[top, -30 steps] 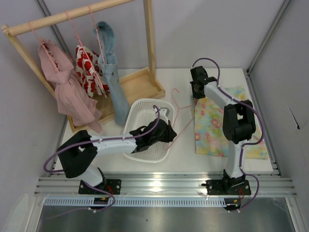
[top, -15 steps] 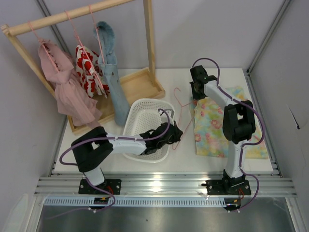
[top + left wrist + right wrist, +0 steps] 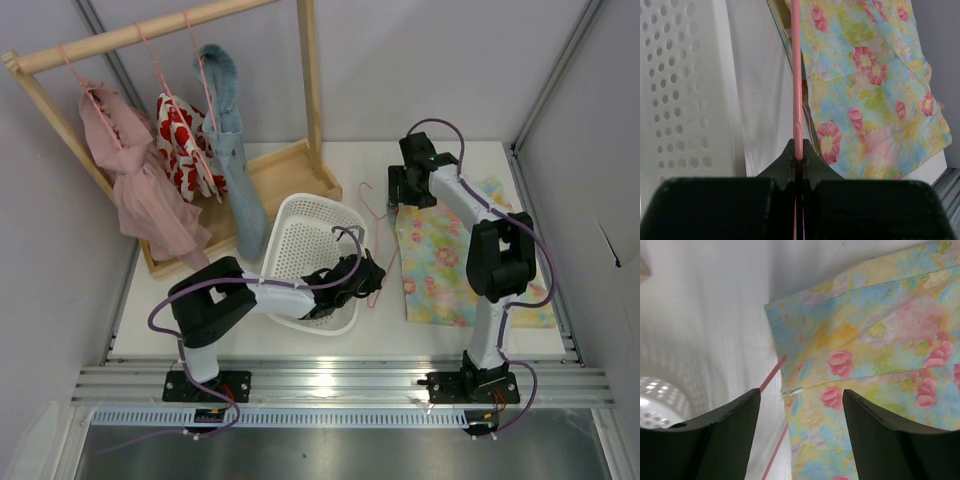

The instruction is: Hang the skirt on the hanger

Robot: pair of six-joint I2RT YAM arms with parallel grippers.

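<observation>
White table (image 3: 715, 315), skirt (image 3: 875, 330) flat beneath wide-spread right hand (image 3: 801, 397).

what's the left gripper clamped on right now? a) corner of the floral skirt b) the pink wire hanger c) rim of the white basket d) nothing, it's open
b: in the left wrist view the left gripper is shut on the thin pink hanger, with the skirt lying off to one side.
</observation>
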